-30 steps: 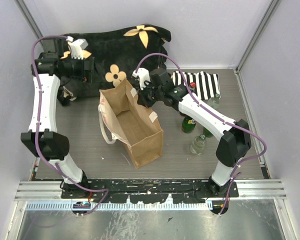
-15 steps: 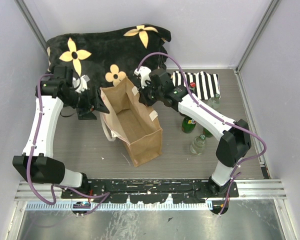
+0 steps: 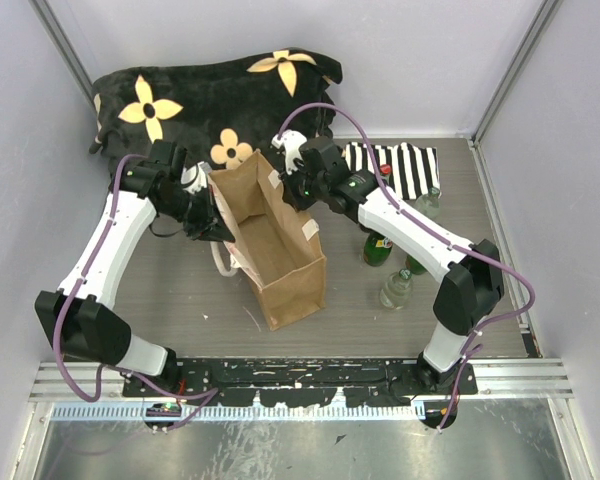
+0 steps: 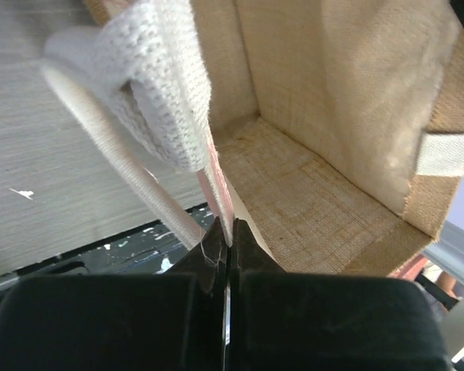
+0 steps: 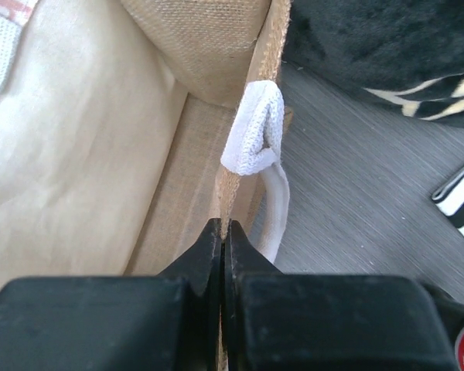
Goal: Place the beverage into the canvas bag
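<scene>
Here's the tan-brown rectangular canvas bag (image 3: 298, 290), standing upright in the middle of the grey wood-grain table (image 3: 170, 290), mouth wide open to the overhead view, with an arm on each side. On the left, the left gripper (image 3: 218, 215) is clenched on the top edge of the bag's left wall. Up close, those black fingers (image 4: 213, 247) are pressed together with the thin pinkish-edged cloth pinched between them, and the cream knitted strap handle (image 4: 151, 93) loops just above and to the left. The woven floor inside the bag shows bare from this angle. Over on the far side, the right gripper (image 3: 288, 190) is clamped just as tight on the rim near the back corner. Its own camera shows the jaws closed on the tan edge, with the strap's white stitched end (image 5: 255, 131) sitting right above the pinch. So both claws are grasping the bag, one on each rim, holding the opening spread. The drinks stand to the bag's right, apart from it: a green glass bottle with a yellow-and-green label (image 3: 378, 248), a clear bottle (image 3: 396, 288) nearer the front, and another clear one (image 3: 429, 203) beside the black-and-white striped cloth (image 3: 410, 165). Behind it all, a black plush blanket with tan flowers (image 3: 210, 90) is heaped against the back wall.
</scene>
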Controlling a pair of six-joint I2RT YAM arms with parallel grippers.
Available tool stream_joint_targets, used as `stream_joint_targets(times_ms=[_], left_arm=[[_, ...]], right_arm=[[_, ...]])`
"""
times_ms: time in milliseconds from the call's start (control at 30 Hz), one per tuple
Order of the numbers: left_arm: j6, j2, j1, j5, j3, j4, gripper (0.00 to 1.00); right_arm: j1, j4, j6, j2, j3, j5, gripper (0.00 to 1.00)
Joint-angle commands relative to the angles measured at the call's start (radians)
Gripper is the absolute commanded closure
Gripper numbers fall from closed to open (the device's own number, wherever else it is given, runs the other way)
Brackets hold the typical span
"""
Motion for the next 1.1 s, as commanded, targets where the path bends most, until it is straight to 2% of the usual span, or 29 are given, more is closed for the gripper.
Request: stream_joint_targets(times_ms=[0, 200, 500, 733, 1067], left_arm=[[0.082, 0.055, 0.005, -0.084, 0.12, -0.066, 1.0], [0.166, 0.114, 0.034, -0.136, 0.255, -0.118, 1.0], [0.311, 0.175, 0.085, -0.148, 0.347, -0.204, 1.0], [0.281, 0.166, 0.068, -0.093, 0.286, -0.166, 1.0], [0.19, 0.083, -0.029, -0.049, 0.132, -0.037, 1.0]], right_arm=[[0.005, -0.071, -0.001, -0.063, 0.148, 0.071, 0.99], [0.006, -0.235, -0.005, -0.069, 0.214, 0.138, 0.99], [0.004, -0.335, -0.025, -0.085, 0.121, 0.225, 0.99], [-0.02, -0.343, 0.007, -0.128, 0.054, 0.255, 0.99], [-0.078, -0.346, 0.0, -0.175, 0.009, 0.26, 0.99]])
